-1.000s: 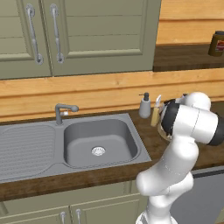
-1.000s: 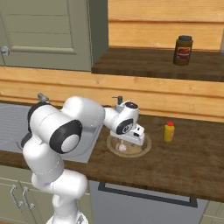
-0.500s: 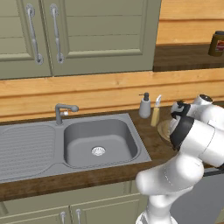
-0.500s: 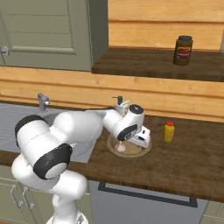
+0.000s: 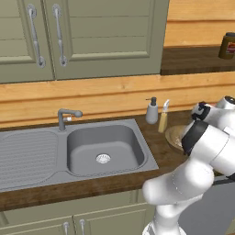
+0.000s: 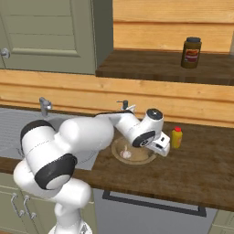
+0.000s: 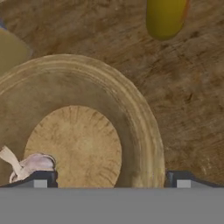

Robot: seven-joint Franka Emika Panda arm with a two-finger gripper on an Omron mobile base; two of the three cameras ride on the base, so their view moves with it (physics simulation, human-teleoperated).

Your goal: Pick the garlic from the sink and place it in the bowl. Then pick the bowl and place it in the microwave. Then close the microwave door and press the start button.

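Observation:
The garlic (image 7: 33, 165) lies loose inside the brown wooden bowl (image 7: 140, 118), against its lighter floor. My gripper (image 7: 109, 179) hangs open just above the bowl, one fingertip (image 7: 41, 178) beside the garlic and the other over the far rim; nothing is between them. From the right base view the garlic (image 6: 126, 154) rests in the bowl (image 6: 141, 158) on the counter, with the gripper (image 6: 156, 150) over its right side. The grey sink (image 5: 92, 137) sits to the left with nothing in its basin. The microwave is out of view.
A yellow bottle (image 6: 176, 137) stands just right of the bowl. A soap dispenser (image 5: 152, 111) and a tan bottle (image 5: 163, 120) stand between the sink and the bowl (image 5: 174, 137). The tap (image 5: 64, 117) rises behind the basin. A jar (image 6: 191, 52) sits on the upper shelf.
The jaws have spread a little wider and the hand has shifted right across the bowl. The garlic stays lying in the bowl.

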